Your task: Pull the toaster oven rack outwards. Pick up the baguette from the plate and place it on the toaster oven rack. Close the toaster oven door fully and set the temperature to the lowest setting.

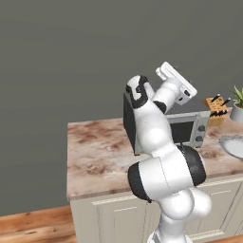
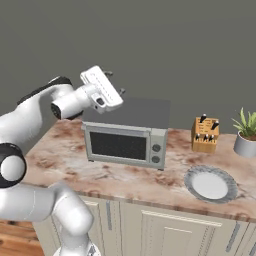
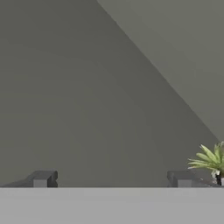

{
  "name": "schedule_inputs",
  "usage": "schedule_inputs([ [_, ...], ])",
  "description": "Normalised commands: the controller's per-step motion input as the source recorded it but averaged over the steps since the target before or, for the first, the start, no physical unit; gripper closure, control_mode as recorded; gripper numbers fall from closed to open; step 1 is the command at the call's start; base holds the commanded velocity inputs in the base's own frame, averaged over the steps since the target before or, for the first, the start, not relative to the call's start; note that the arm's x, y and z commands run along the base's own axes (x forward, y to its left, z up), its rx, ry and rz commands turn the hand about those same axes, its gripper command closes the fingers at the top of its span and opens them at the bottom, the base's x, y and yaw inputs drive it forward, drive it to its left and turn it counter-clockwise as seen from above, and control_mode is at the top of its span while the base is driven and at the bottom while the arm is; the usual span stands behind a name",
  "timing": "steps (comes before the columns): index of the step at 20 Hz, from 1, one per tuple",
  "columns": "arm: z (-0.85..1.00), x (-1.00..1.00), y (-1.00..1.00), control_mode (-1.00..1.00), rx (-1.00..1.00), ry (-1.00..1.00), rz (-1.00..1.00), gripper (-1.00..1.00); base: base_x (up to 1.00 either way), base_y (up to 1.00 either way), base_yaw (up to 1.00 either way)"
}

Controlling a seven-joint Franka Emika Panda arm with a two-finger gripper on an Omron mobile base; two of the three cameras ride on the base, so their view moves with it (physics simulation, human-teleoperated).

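The claw [image 3: 111,178] is spread wide and empty, touching nothing; it is raised at upper centre of the right base view, above the oven [image 2: 125,134].

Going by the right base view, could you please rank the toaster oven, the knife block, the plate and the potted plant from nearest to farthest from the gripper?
The open gripper is raised above the oven's left end.
1. Toaster oven: directly below and beside it.
2. Knife block: right of the oven, toward the wall.
3. Plate: front right of the counter, empty; close to the knife block in rank.
4. Potted plant: far right.
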Motion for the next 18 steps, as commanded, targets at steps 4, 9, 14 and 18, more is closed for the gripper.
schedule_inputs([
  [4, 0.97, -0.14, 0.01, -1.0, 0.0, 0.14, -0.08, -1.0, 0.0, 0.0, 0.0],
  [9, 0.46, -0.25, -0.09, -1.0, -0.06, 0.41, -0.12, -1.0, 0.0, 0.0, 0.0],
  [14, 0.05, -0.28, -0.12, -1.0, -0.16, 0.57, -0.09, -1.0, 0.0, 0.0, 0.0],
  [18, -0.36, -0.44, -0.13, -1.0, -0.22, 0.49, -0.03, -1.0, 0.0, 0.0, 0.0],
])
